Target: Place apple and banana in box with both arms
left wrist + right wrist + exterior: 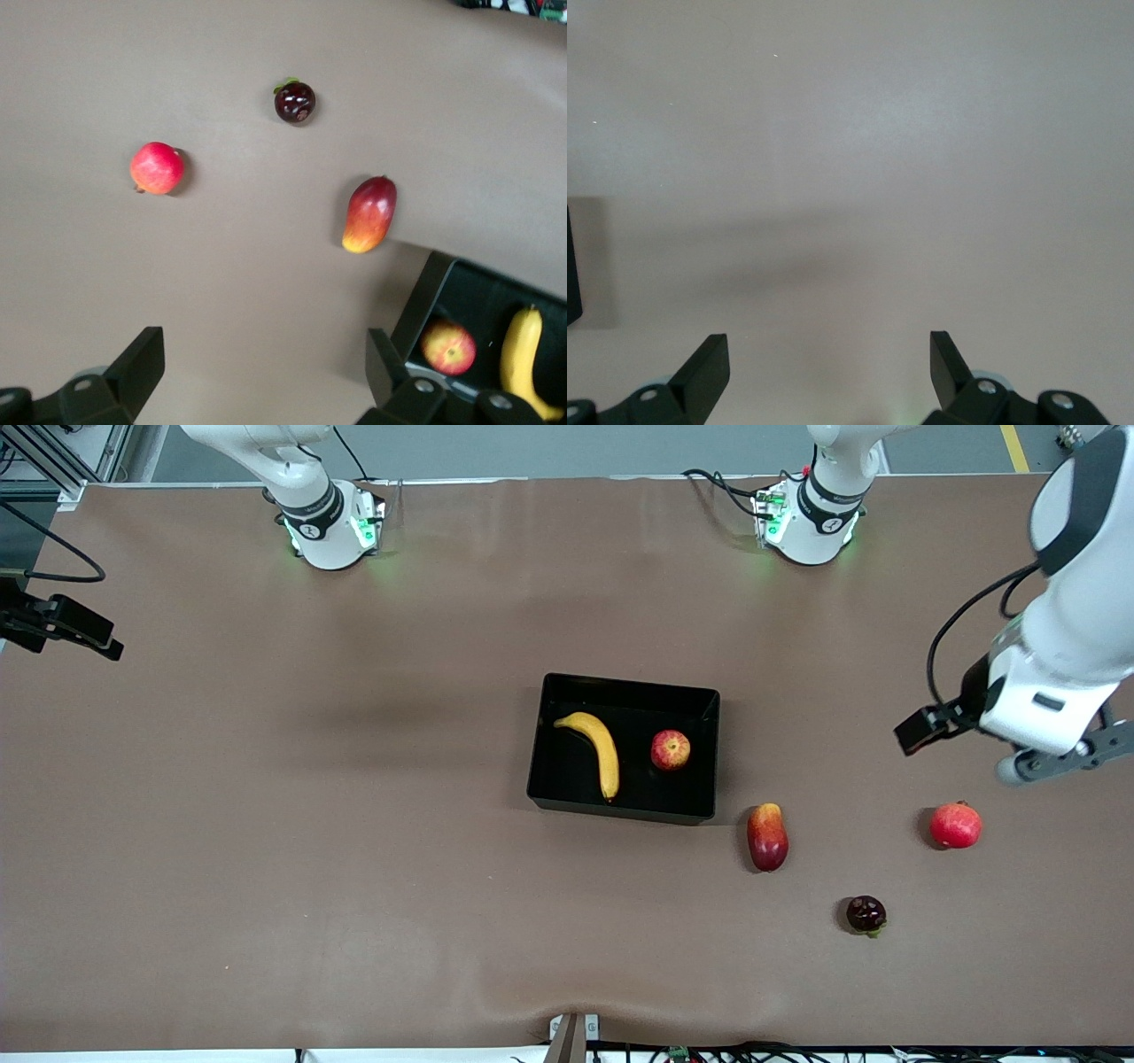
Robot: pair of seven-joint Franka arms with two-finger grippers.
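Brown table covering (266, 824) runs bare along the edge nearest the front camera, and the first thing met going up from there is a small dark purple fruit (866, 914) toward the left arm's end. Slightly farther sit a red-yellow mango-like fruit (767, 837), just beside the box's near corner, and a pinkish-red round fruit (955, 825), well apart from it; these 3 are not part of the job and lie untouched. Farther again is the box (567, 802), a glossy black tray at mid-table, and both task fruits already rest inside it: the banana (601, 751) lies curved along the side toward the right arm's end, the apple (671, 749) sits apart from it toward the left arm's end. By my reading the task is done, with nothing left but to park the arms. The left gripper (261, 363) hangs over bare table near the pinkish-red fruit, jaws spread wide and holding nothing. The right gripper (828, 359) is just inside the front view's frame at the right arm's end; its wrist view shows jaws equally wide and empty above plain table. Room for moving is generous: the right arm's whole end is free of fruit, while the left arm has the 3 stray fruits beneath its path.
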